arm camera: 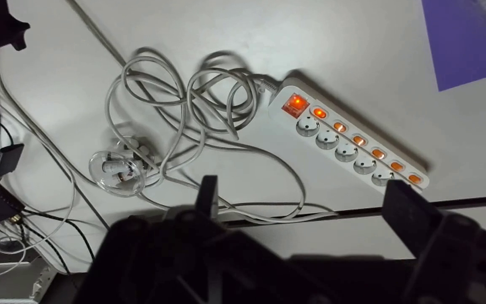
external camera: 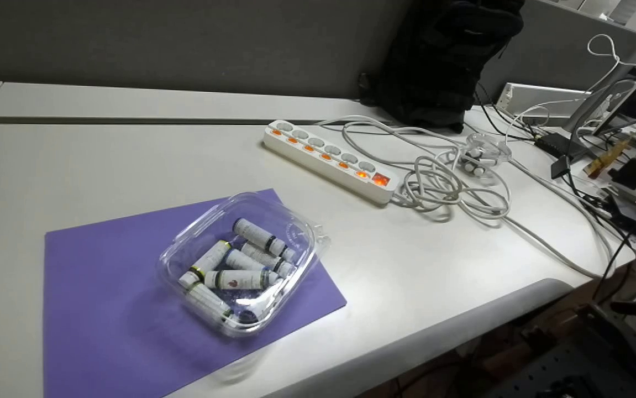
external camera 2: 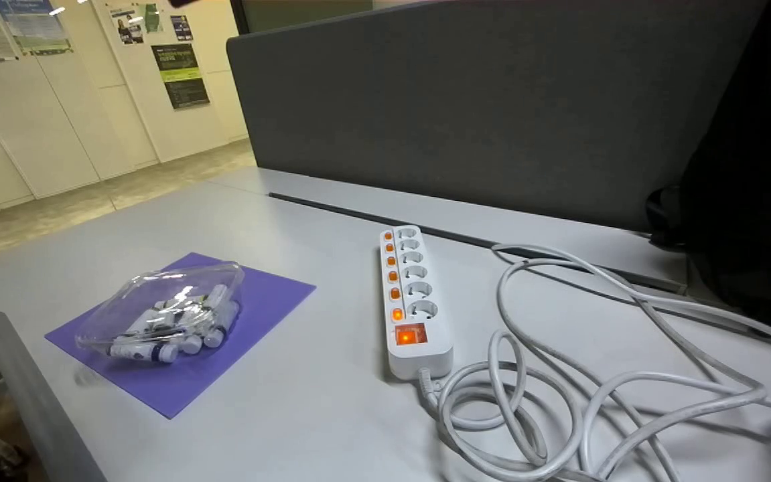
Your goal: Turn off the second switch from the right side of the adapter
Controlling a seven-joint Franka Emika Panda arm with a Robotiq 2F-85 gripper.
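Observation:
The adapter, a long white power strip, lies on the table in both exterior views (external camera: 318, 162) (external camera 2: 401, 282) and in the wrist view (arm camera: 349, 134). A large lit red switch (external camera: 380, 179) sits at its cord end. Counting that one, the second switch is the small orange-red rocker beside it (external camera: 362, 174); it is lit and also shows in an exterior view (external camera 2: 397, 314) and the wrist view (arm camera: 319, 112). The other small switches are unlit. My gripper (arm camera: 304, 190) is open and empty, apart from the adapter; its right finger overlaps the strip's far end in view. The exterior views do not clearly show it.
A tangled white cord (external camera: 434, 182) lies by the adapter's cord end. A clear tray of small bottles (external camera: 240, 199) rests on a purple sheet (external camera: 102, 265). A small clear cup (arm camera: 116, 173) stands among the cables. A grey partition (external camera: 185, 50) and a black backpack (external camera: 428, 66) stand behind.

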